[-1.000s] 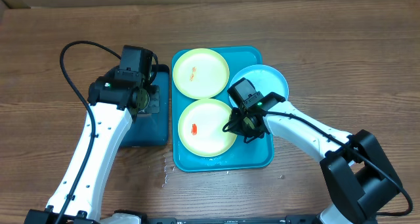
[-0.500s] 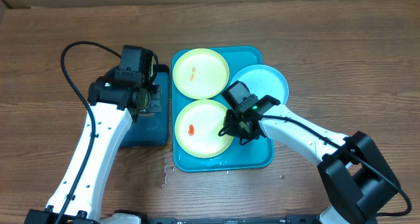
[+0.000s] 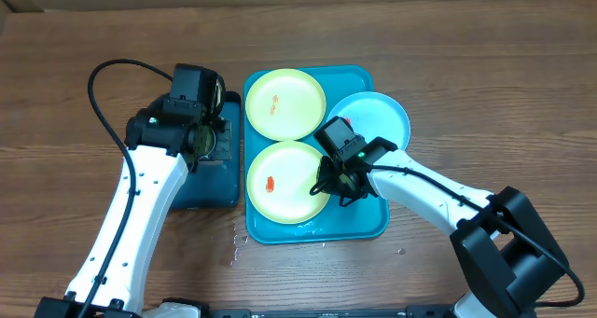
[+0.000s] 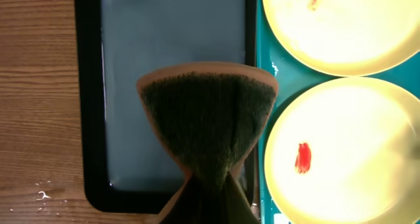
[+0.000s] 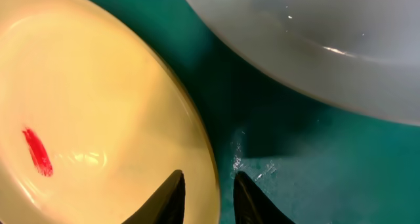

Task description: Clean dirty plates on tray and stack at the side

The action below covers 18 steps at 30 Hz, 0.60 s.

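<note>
The right pincer [image 3: 338, 180], seen from overhead, hangs over the right edge of the near yellow plate [image 3: 284, 180]. That plate lies flat in the tray [image 3: 368, 220], with the far yellow plate [image 3: 284, 103] beyond it in the same tray. The blue plate [image 3: 378, 113] is close behind this pincer, resting partly on the tray's raised rim and partly out over the tabletop [image 3: 485, 85]. Well off to the other side, the left pincer [image 3: 207, 139] hovers above a dark tray [image 3: 210, 183]. In the left wrist view that pincer is clamped on a sponge [image 4: 207, 122], pinched into an hourglass. Both yellow plates lie just beside it, pale and glossy with lime edges. The near plate carries a red smear [image 4: 302, 157], and the far one has a smaller mark. In the right wrist view the right pincer's tips stand a little apart astride the near plate's thin rim, one over the plate and one over the tray, not pinching it. Droplets glint on the tray by the outer tip, and the blue plate looms just ahead. The plate looks slick and shallow, so I judge a light bite on that rim could slip. A sideways shove could drive the plate into the perched blue one and tip it off the tray.
</note>
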Motion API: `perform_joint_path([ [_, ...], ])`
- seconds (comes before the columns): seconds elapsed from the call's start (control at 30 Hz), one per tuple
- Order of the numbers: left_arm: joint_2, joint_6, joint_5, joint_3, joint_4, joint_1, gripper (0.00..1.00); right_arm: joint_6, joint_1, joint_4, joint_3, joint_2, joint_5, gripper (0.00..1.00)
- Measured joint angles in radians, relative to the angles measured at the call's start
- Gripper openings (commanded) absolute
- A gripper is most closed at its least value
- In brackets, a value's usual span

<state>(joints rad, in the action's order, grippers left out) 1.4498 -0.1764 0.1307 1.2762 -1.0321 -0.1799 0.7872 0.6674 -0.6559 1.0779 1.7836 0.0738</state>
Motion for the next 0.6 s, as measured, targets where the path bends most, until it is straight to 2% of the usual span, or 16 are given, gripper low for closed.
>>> perform_joint_path([
  [0.1, 0.0, 0.0, -0.007, 0.0, 0.0, 0.0, 0.04, 0.008, 0.0, 0.003, -0.015, 0.0, 0.0, 0.04],
  [0.33, 0.0, 0.008, -0.039, 0.0, 0.024, 0.018, 0.04, 0.02, 0.0, 0.01, -0.02, 0.0, 0.0, 0.04],
  [0.6, 0.003, 0.061, -0.192, 0.0, 0.066, 0.154, 0.04, 0.024, 0.0, 0.02, -0.02, 0.0, -0.013, 0.04],
])
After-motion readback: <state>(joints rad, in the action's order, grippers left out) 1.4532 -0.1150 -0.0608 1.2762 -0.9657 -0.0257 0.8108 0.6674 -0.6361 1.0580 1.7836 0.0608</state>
